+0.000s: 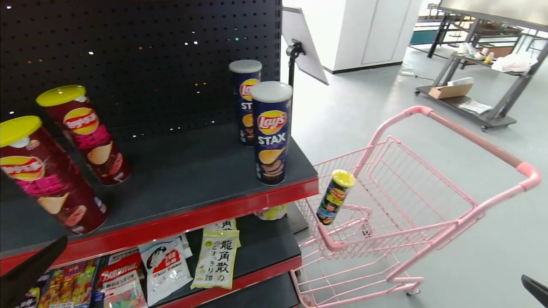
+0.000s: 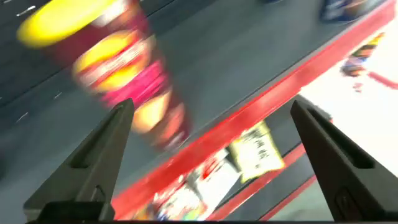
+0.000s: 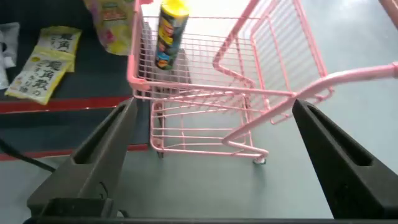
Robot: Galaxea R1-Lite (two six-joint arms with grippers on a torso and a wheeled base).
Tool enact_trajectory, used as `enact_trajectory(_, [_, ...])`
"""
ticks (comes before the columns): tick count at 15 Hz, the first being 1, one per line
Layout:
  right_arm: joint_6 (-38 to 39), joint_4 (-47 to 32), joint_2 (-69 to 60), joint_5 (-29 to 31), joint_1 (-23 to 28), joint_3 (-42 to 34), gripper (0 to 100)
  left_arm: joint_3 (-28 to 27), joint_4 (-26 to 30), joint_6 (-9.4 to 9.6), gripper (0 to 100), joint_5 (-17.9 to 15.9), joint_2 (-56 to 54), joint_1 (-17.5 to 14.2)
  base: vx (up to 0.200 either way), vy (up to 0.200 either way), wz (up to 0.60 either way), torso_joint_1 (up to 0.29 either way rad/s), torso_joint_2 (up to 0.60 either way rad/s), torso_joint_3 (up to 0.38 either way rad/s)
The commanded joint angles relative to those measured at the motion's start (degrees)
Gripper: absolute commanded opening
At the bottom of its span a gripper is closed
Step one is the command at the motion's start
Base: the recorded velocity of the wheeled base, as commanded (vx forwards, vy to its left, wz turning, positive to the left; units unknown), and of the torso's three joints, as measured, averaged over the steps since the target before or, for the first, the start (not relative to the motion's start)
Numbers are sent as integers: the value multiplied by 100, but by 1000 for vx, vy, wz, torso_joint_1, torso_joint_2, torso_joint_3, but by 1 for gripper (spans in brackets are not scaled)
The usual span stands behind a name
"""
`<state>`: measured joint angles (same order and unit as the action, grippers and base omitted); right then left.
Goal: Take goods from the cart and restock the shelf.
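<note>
Left hand near maroon can

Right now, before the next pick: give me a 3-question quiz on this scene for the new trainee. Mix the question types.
1. How many chip cans stand on the top shelf?
2. True or false: the pink cart holds just one item, a yellow-lidded can.
3. The right gripper is: A) shut on a can, B) open and empty, C) shut on a snack bag.
Key: 1. Four. 2. True. 3. B.
</note>
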<state>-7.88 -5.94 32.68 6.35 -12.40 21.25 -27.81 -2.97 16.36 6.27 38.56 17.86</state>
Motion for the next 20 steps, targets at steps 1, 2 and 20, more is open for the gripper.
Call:
enact_trajectory(1, [-4, -4, 36, -2, 1, 2, 100, 3, -1, -1, 100, -3, -15, -2, 0, 0, 0, 0, 0, 0])
enact_trajectory(2, [-12, -4, 36, -2, 1, 2, 100, 3, -1, -1, 100, -11, -15, 7, 0, 0, 0, 0, 0, 0])
enact_trajectory(20, [-21, -13, 107, 33, 18, -86, 100, 399, 16, 104, 100, -477, -446, -2, 0, 0, 0, -106, 303, 193])
